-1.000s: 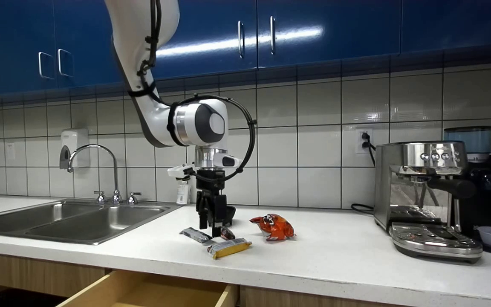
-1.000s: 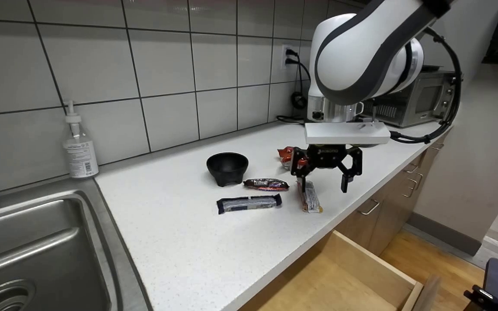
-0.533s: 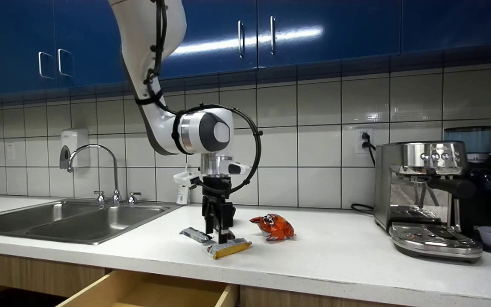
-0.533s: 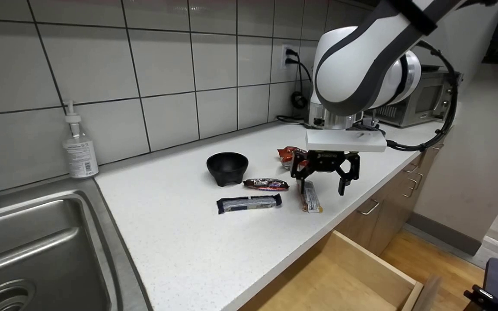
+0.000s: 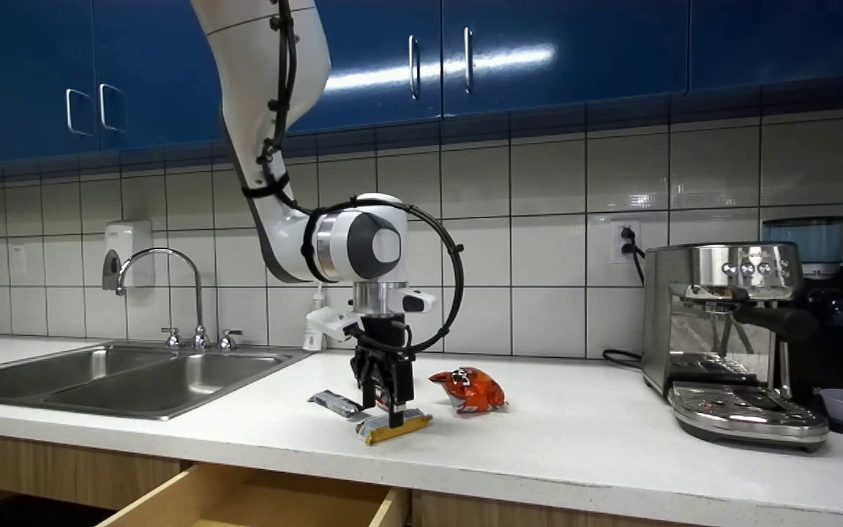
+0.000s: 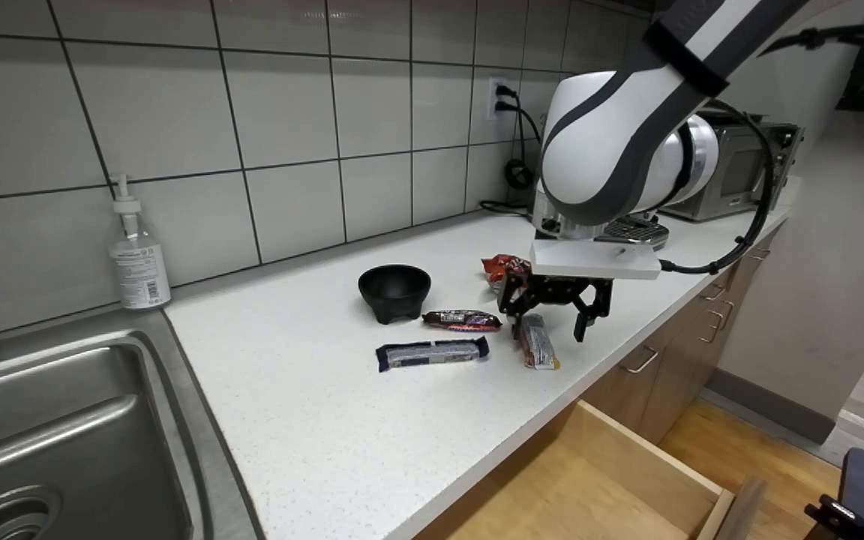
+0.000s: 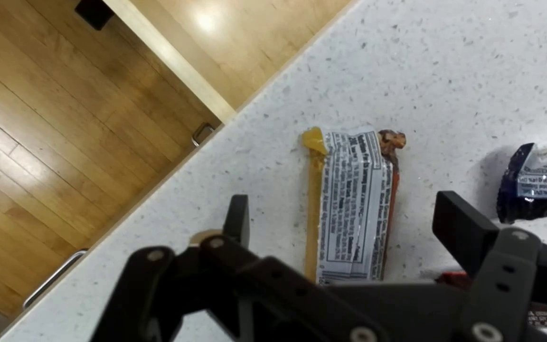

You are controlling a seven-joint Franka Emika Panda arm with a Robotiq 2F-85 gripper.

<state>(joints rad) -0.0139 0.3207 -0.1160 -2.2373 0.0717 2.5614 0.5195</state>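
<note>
– What's over the white counter [image 5: 582, 439]?
– The arm [image 5: 286, 238]. In an exterior view it slants down from the top, bends before the wrist and then points straight down.
– Any lettering on the coffee machine [image 5: 721, 344]?
– Too small to read; a row of round buttons shows on its front.
– And the gripper [image 6: 549, 335]?
– Its fingers are spread wide, one on each side of the yellow-edged bar [image 7: 354, 204].
– The soap bottle [image 6: 141, 262]?
– Its white label has a barcode I can make out; the lines of print I can't.
– The red bag [image 5: 471, 391]?
– Black and white markings, illegible from here.
– So where is that bar, exactly?
– Lying on the counter near its front edge, pale panel up, a gap between it and each finger.
– Does it say anything?
– "Nutrition Facts" runs lengthwise along the panel; the finer print blurs.
– The dark blue bar [image 7: 546, 185]?
– Partly cut off in the wrist view, its fine print too blurred to read.
</note>
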